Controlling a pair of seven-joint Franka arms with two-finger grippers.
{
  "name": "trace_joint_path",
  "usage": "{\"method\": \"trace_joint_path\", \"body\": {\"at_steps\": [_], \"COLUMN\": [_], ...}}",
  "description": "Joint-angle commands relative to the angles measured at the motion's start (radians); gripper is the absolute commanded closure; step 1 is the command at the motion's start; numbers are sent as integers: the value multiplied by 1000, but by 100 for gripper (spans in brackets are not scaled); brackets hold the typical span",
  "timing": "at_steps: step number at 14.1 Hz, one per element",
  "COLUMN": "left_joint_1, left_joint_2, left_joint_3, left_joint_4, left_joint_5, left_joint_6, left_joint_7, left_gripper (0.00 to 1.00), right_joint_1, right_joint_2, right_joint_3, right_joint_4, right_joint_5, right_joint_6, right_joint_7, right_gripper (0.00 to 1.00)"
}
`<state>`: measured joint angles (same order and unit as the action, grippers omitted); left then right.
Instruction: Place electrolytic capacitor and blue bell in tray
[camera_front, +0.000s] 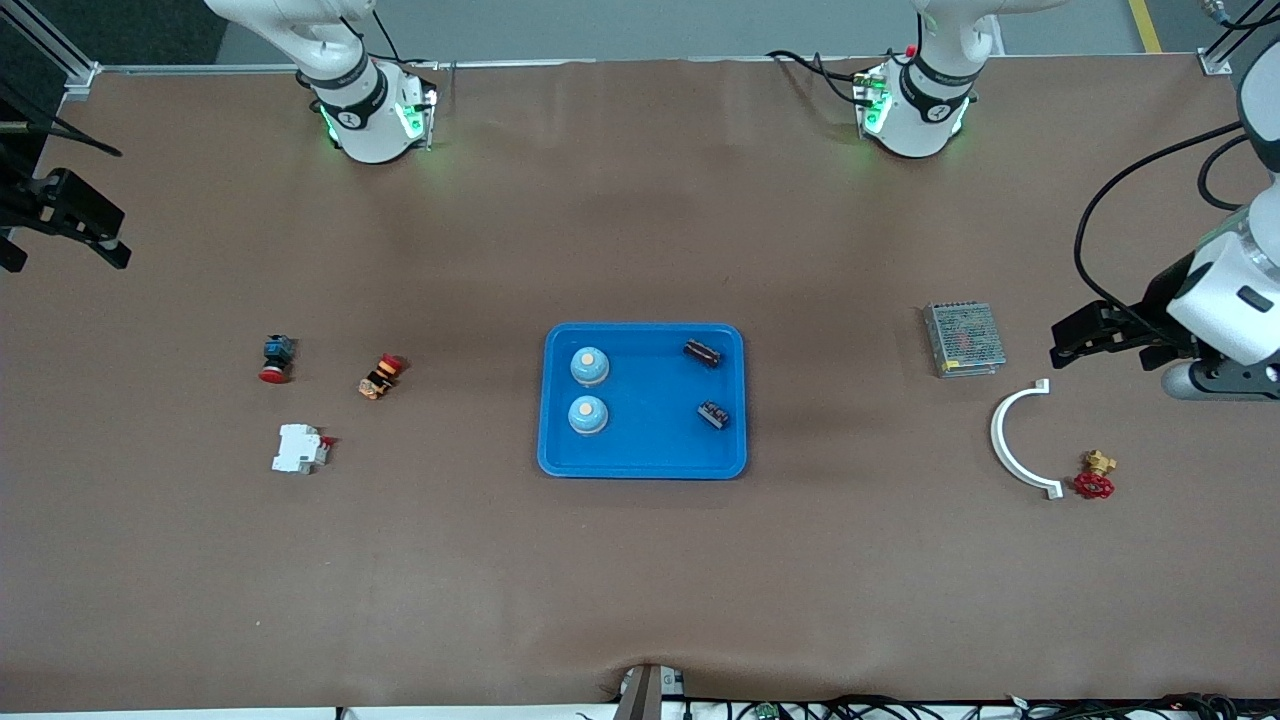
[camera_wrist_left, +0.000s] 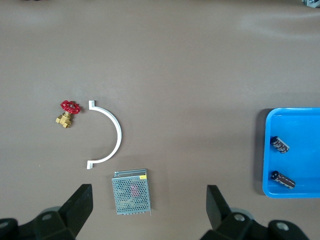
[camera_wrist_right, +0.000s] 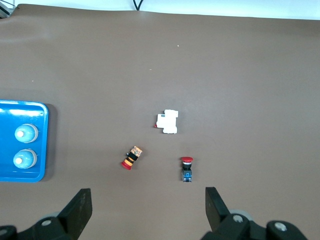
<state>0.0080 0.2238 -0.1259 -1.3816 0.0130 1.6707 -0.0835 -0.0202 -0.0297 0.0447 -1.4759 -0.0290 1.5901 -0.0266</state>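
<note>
The blue tray (camera_front: 645, 462) lies at the table's middle. In it are two blue bells (camera_front: 590, 366) (camera_front: 588, 415) toward the right arm's end and two dark electrolytic capacitors (camera_front: 702, 352) (camera_front: 712, 414) toward the left arm's end. My left gripper (camera_front: 1085, 335) is open and empty, up over the table's left-arm end near a metal box. In the left wrist view (camera_wrist_left: 148, 195) the tray (camera_wrist_left: 266, 150) and capacitors (camera_wrist_left: 280, 144) show. My right gripper (camera_front: 85, 225) is open and empty over the right arm's end. In the right wrist view (camera_wrist_right: 147, 197) the tray (camera_wrist_right: 44, 145) and bells (camera_wrist_right: 26, 133) show.
Toward the left arm's end lie a perforated metal box (camera_front: 964, 339), a white curved bracket (camera_front: 1015, 440) and a brass valve with a red handle (camera_front: 1095, 477). Toward the right arm's end lie a red push button (camera_front: 276, 358), an orange-red switch (camera_front: 381, 376) and a white breaker (camera_front: 300, 449).
</note>
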Motion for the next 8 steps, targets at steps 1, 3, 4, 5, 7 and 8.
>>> {"method": "trace_joint_path", "body": {"at_steps": [1,3,4,5,7,8], "left_joint_1": [-74,-75,-74,-72,-66,-62], "left_joint_2": [-11,-11,-11,-11,-9,-9], "left_joint_3": [103,106,106,106,106,106], "left_joint_4": [6,6,6,6,6,6], "left_joint_5": [-4,-4,-4,-4,-5,-7], "left_joint_6": [-11,-11,-11,-11,-11,-11], "left_joint_7": [18,16,18,18,18,18], "left_gripper": [0,0,0,0,0,0], "right_joint_1": [-1,-3,-4,-6,-4,-6], "right_joint_2": [14,16,17,19,22,22], "right_joint_3": [-5,-5,-5,-5,-5,-5], "right_joint_4": [19,19,17,17,17,17], "right_joint_5": [-3,1,4,4,3,3], "right_joint_6": [1,40,63,79,87,87], "right_joint_7": [8,8,8,7,10,11], "right_gripper": [0,0,0,0,0,0]}}
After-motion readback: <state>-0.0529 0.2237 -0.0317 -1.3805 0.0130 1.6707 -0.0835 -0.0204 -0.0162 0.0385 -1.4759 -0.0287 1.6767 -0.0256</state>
